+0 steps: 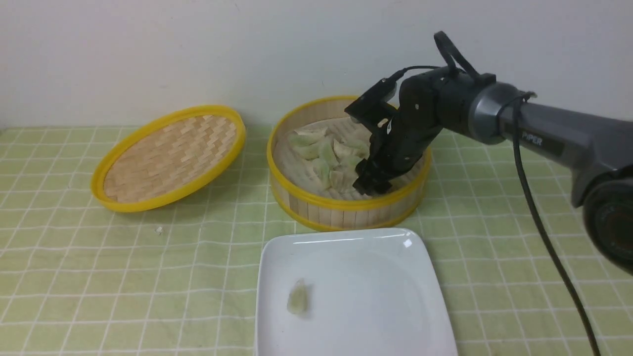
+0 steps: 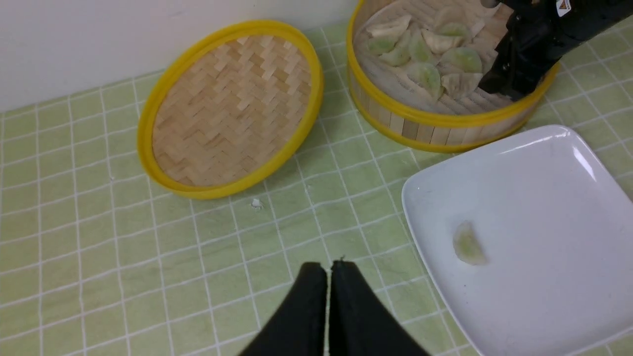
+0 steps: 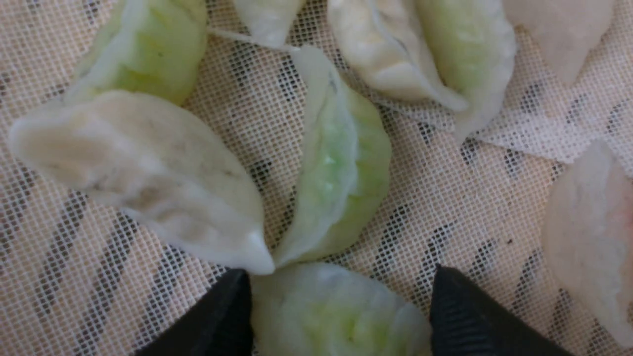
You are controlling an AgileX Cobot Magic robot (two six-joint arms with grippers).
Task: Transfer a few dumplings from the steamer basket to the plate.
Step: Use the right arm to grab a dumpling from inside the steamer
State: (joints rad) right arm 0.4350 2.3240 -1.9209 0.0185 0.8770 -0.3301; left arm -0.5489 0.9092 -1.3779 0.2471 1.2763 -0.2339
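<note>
Green checked cloth point(image 1: 99, 277), bearing the plate point(image 1: 376, 296), meets a white wall point(image 1: 148, 49).

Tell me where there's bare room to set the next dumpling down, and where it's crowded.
The plate is bare across its middle and right side; only one dumpling lies near its left edge. The cloth between the lid and the plate is free too. The steamer basket is crowded: clustered dumplings, with the right gripper among them.

Green checked cloth point(image 1: 99, 257): basket point(image 1: 346, 213), lid point(image 1: 168, 158), plate point(image 1: 376, 257)
</note>
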